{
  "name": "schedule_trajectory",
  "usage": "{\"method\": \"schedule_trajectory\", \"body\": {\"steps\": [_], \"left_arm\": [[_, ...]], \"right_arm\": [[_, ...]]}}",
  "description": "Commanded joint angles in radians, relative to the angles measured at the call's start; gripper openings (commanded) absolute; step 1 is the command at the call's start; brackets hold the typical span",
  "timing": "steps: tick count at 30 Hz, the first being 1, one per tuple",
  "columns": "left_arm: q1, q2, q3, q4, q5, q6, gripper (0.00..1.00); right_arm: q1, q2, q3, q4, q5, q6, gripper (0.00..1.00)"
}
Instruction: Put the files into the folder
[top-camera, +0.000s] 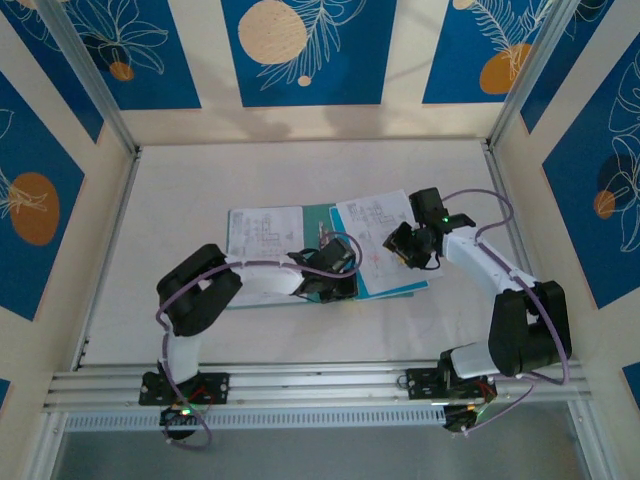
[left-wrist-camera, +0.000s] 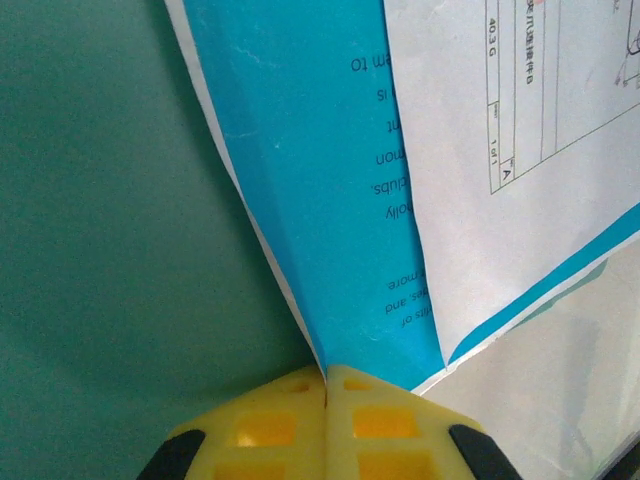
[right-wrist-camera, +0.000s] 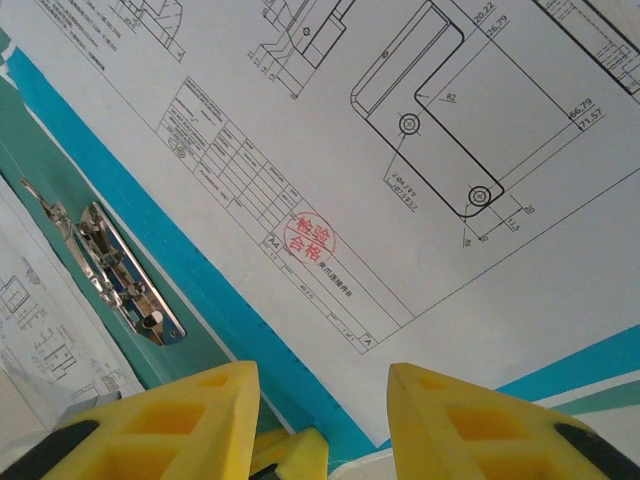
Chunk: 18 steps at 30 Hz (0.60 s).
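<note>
teal folder (left-wrist-camera: 100, 250) open flat mid desk (top-camera: 300, 170), metal clip (right-wrist-camera: 115, 270) at spine, L hand (left-wrist-camera: 325, 385) pinched shut on blue sheet (left-wrist-camera: 300, 150) edge, white drawing sheet (right-wrist-camera: 450, 250) overlapping it, R hand (right-wrist-camera: 325, 400) part open above, holding nothing

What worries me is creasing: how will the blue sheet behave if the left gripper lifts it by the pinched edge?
Probably floppy: the blue sheet bows up into a ridge toward the shut left gripper. Likely very light, since its edge looks paper-thin. The white drawing lying on it may slide off when it tilts.
</note>
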Motion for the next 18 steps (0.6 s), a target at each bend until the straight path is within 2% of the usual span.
{"method": "schedule_trajectory", "body": {"steps": [1, 5, 18], "left_arm": [[0.016, -0.066, -0.074, 0.028, -0.025, -0.047, 0.00], [0.022, -0.095, -0.146, 0.116, -0.016, -0.088, 0.00], [0.046, -0.133, -0.239, 0.213, 0.009, -0.128, 0.00]], "right_arm": [[0.005, -0.022, -0.025, -0.028, 0.001, 0.018, 0.40], [0.012, -0.021, -0.030, -0.025, 0.002, 0.016, 0.40], [0.028, -0.013, -0.034, -0.013, -0.003, 0.021, 0.40]]}}
